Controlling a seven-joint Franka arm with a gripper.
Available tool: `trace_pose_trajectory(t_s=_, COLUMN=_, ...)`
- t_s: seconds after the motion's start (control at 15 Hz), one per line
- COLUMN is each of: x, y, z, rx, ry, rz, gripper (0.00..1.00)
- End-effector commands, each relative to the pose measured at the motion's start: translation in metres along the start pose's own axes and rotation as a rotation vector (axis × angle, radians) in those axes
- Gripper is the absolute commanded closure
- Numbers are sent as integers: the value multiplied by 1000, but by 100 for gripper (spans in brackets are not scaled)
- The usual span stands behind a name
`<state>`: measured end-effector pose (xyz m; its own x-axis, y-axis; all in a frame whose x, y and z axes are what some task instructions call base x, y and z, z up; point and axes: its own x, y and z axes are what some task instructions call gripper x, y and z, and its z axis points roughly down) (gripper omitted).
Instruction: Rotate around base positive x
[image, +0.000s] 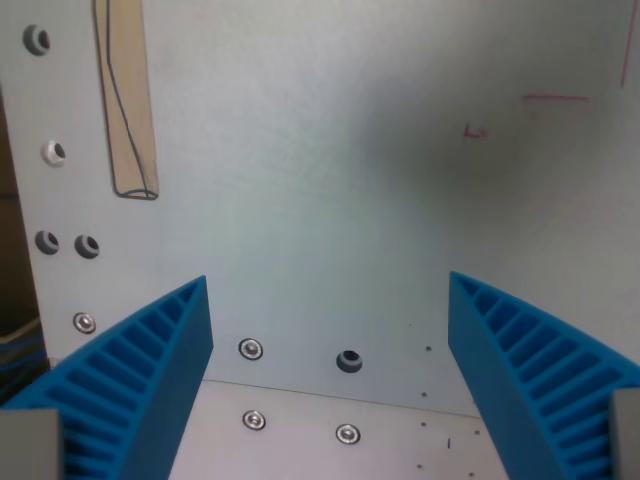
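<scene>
The hand (330, 290) hangs over a pale grey counter (330, 170), its two blue ribbed fingers (140, 380) spread wide apart with nothing between them. One finger rises from the 7 o'clock corner of the wrist view, the other (530, 370) from the 5 o'clock corner; both taper toward their tips and lean slightly inward. Bare surface shows in the gap.

The task names no object to hold, and none sits within reach of the fingers.

A seam (330, 393) crosses the counter low in the picture, running between the fingers; the panel below it looks a shade lighter. Just above the seam, toward 6 o'clock, lie a silver screw head (250, 348) and a dark hole (349, 361) beside it. Below the seam sit two more screw heads (254, 419), side by side. Up the 9 o'clock edge runs a scatter of holes: a pair of dark ones (66, 244), a white-rimmed one (53, 152) above, and another dark one (36, 40) near 11 o'clock. One more screw head (84, 322) lies by the tip of the finger on the wrist view's left.

At 11 o'clock a tan strip (130, 95) lies flat on the surface, with a thin dark line down its length. Faint red marks (475, 131) show toward 2 o'clock, too small to read.
</scene>
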<state>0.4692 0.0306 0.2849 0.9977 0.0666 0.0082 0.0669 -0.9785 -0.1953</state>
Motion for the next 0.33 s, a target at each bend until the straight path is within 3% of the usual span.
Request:
trace_pose_trajectory(t_s=0.07, x=-2, y=5, z=-3, rx=220, ry=14, rz=-23, gripper=0)
trace_pose_trajectory(t_s=0.33, x=-2, y=5, z=-3, rx=266, ry=17, rz=-23, gripper=0)
